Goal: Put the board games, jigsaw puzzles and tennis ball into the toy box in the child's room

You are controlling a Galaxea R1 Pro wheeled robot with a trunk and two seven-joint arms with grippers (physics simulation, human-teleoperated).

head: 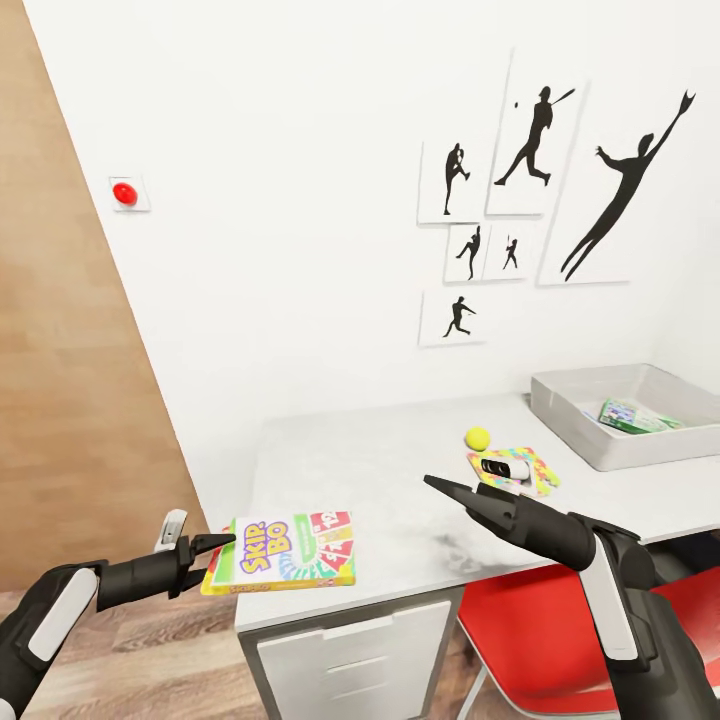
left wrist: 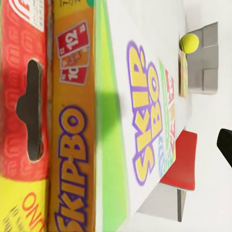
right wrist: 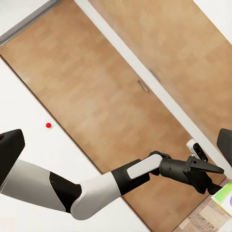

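left gripper is open around the Skip-Bo board game hanging off the table near corner, right gripper wide open over bare desktop, toy box sits way over by the far edge

Yellow-green-red board game, yellow-green tennis ball, grey toy box

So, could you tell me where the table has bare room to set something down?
The table is bare between the Skip-Bo board game and the tennis ball, back to the wall. It is crowded around the jigsaw puzzles and toy box.
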